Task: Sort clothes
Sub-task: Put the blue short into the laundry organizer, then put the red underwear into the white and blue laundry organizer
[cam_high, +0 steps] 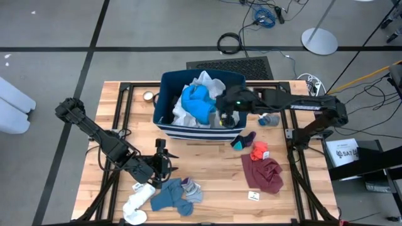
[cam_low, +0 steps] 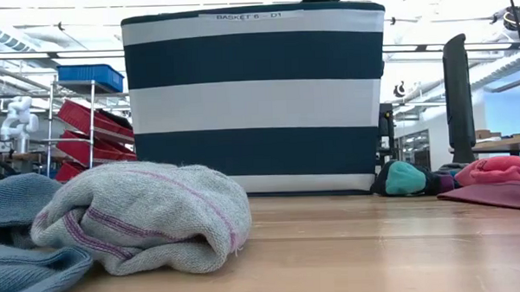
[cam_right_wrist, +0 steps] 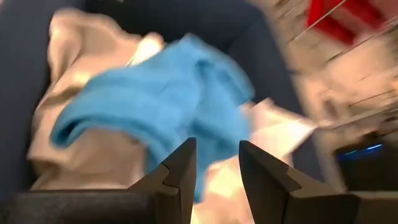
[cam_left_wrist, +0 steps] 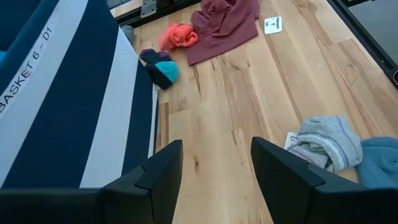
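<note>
The navy, white-striped bin (cam_high: pixel 164 100) stands at the table's far middle and holds a teal-blue garment (cam_high: pixel 196 103) on a white one (cam_high: pixel 204 81). My right gripper (cam_high: pixel 225 116) hovers open over the bin's right part, above the blue garment (cam_right_wrist: pixel 161 106), with nothing between its fingers. My left gripper (cam_high: pixel 164 157) stands open over bare wood (cam_left_wrist: pixel 216 168) near the bin's front wall. A maroon garment (cam_high: pixel 264 172), a red-pink sock (cam_high: pixel 259 150) and a dark-and-teal sock (cam_high: pixel 243 139) lie flat on the table at the right. White (cam_high: pixel 138 204), blue (cam_high: pixel 169 198) and grey (cam_high: pixel 191 188) socks lie at the near left.
A small grey-blue piece (cam_high: pixel 269 119) lies under my right arm, right of the bin. A small white tag (cam_high: pixel 253 196) lies near the maroon garment. A tape roll (cam_high: pixel 149 96) sits left of the bin. Bare wood shows between the bin and the near edge.
</note>
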You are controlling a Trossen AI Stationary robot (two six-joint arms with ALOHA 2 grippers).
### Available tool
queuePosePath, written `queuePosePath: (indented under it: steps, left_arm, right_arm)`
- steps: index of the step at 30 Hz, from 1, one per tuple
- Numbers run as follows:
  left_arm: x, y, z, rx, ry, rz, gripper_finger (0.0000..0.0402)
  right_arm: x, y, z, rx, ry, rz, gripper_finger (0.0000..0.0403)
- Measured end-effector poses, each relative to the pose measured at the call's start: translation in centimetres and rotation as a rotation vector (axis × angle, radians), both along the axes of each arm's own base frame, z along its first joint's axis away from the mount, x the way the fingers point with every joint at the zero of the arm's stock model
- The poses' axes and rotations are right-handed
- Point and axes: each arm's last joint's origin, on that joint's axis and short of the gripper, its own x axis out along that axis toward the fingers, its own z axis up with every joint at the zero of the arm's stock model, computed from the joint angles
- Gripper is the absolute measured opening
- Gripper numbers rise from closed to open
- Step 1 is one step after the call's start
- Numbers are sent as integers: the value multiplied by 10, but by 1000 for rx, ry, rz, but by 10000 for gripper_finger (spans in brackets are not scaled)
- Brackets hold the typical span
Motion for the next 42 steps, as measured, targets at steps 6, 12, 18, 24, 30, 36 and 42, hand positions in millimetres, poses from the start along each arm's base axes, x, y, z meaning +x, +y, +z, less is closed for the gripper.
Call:
queuePosePath:
  steps: [6, 12, 18, 24, 30, 36, 42]
  left_arm:
    - [0, 0, 0, -5, 5, -7, 200]
    - [-1, -2, -2, -54, 50, -71, 200]
    - [-1, -4, -2, -106, 69, -95, 200]
    - [-2, -4, -2, -121, 79, -111, 200]
    - [-2, -5, -2, -134, 88, -127, 200]
    - [-2, -7, -4, -175, 109, -142, 200]
    - [-2, -7, -4, -175, 110, -143, 200]
  right_arm:
    - [-19, 23, 41, -32, -271, -6, 106]
    - [-38, 50, 68, 369, -559, 73, 106]
    - [-32, 87, 55, 636, -429, 319, 106]
    - [-18, 136, 18, 715, -172, 377, 106]
    - [13, 190, -35, 640, -35, 374, 106]
    - [42, 221, -107, 606, 145, 284, 106]
    - [28, 211, -150, 639, 429, -86, 106]
